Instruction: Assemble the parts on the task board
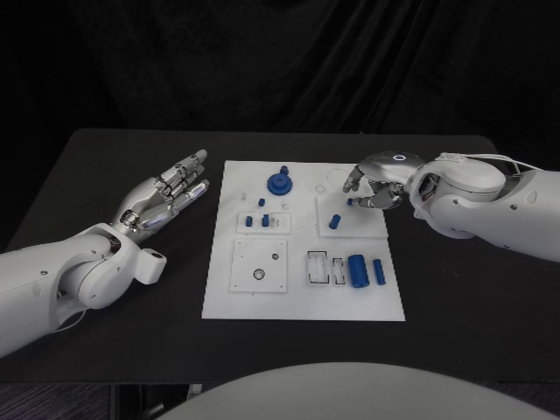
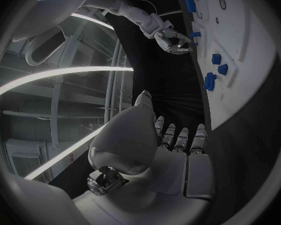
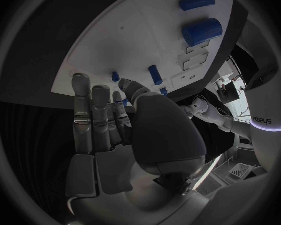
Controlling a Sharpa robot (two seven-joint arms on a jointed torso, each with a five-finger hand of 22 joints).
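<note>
1. The task board (image 1: 302, 289) lies flat in the middle of the black bench (image 1: 91, 175), and every place below is given from it.

2. Blue parts sit across the board: a round knob-like part (image 1: 280, 183) near its far edge, small pegs (image 1: 263, 220) in a block at the board's middle left, a short cylinder (image 1: 336, 220) on the raised plate at its middle right, and two longer cylinders (image 1: 359, 271) near its right edge on the near side.

3. The right hand (image 1: 374, 185) hovers over the board's far right corner, just above the raised plate. Its fingers (image 3: 100, 110) are extended side by side and partly curled over the board, with nothing between them; no part is held.

4. The left hand (image 1: 164, 197) rests off the board's left edge, palm up, fingers (image 2: 181, 137) side by side and holding nothing.

5. Judgement: the step in hand looks like a reach by the right hand toward the small peg at its thumb tip on the raised plate; assembly seems barely begun, since several parts lie loose.

6. The next move probably calls for lowering the right hand, closing thumb and finger on the small peg across its width, then lifting it clear before seeking its socket. Which socket suits it I cannot tell.
</note>
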